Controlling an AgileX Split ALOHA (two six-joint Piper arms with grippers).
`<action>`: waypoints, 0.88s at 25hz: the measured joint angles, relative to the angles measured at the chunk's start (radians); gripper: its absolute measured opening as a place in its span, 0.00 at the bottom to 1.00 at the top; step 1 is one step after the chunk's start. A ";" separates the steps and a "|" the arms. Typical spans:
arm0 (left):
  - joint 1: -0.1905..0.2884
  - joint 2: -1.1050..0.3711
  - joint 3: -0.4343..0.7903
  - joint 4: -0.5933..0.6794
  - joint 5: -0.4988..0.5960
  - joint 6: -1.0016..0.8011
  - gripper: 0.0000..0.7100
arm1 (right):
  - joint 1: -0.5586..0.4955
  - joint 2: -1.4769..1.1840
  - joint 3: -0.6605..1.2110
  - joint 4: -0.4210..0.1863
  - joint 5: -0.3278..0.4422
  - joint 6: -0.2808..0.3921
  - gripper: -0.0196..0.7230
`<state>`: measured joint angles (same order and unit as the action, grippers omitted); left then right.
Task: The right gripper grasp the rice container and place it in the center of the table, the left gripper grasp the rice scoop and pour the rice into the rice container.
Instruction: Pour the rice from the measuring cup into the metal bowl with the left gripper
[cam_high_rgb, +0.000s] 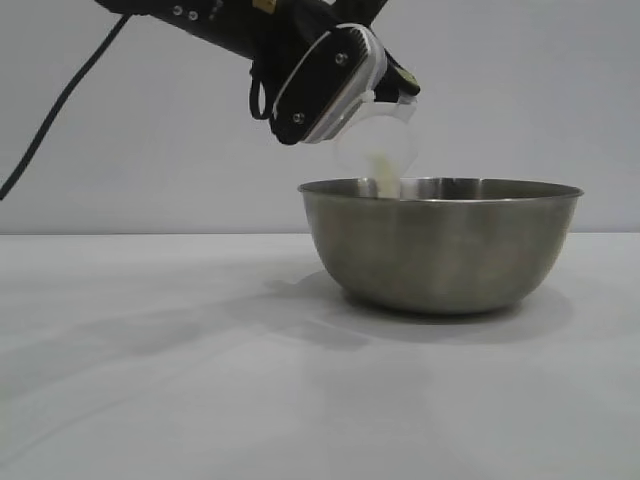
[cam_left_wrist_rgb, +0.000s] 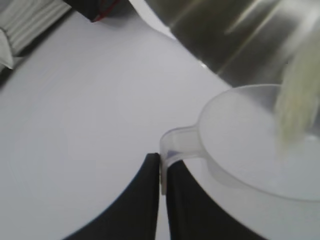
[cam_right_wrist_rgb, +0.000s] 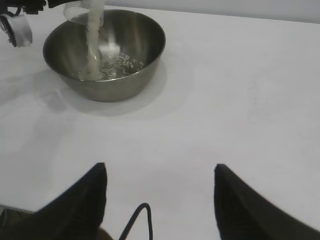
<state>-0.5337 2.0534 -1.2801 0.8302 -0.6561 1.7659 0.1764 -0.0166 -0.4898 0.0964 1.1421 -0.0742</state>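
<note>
The rice container (cam_high_rgb: 440, 245), a wide steel bowl, stands on the white table (cam_high_rgb: 150, 380). My left gripper (cam_left_wrist_rgb: 162, 167) is shut on the handle of the rice scoop (cam_left_wrist_rgb: 250, 150) and holds it tilted above the bowl's left rim (cam_high_rgb: 378, 148). Rice (cam_left_wrist_rgb: 297, 107) streams out of the scoop into the bowl. In the right wrist view the stream (cam_right_wrist_rgb: 93, 40) falls onto a small heap of grains in the bowl (cam_right_wrist_rgb: 105, 50). My right gripper (cam_right_wrist_rgb: 160, 172) is open and empty, well back from the bowl, high above the table.
A dark object with a red wire (cam_left_wrist_rgb: 92, 7) and a pale ribbed thing (cam_left_wrist_rgb: 25, 25) show at the table's edge in the left wrist view. A thin black cable (cam_right_wrist_rgb: 142, 220) loops between the right gripper's fingers.
</note>
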 joint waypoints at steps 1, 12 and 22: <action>0.000 0.000 0.000 0.000 -0.012 0.013 0.00 | 0.000 0.000 0.000 0.000 0.000 0.000 0.60; 0.000 0.000 0.000 -0.127 -0.069 -0.082 0.00 | 0.000 0.000 0.000 -0.002 0.000 0.002 0.60; 0.000 0.001 0.000 -0.796 -0.137 -0.387 0.00 | 0.000 0.000 0.000 -0.002 0.000 0.007 0.60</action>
<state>-0.5337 2.0548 -1.2801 0.0339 -0.7935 1.3791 0.1764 -0.0166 -0.4898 0.0947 1.1421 -0.0672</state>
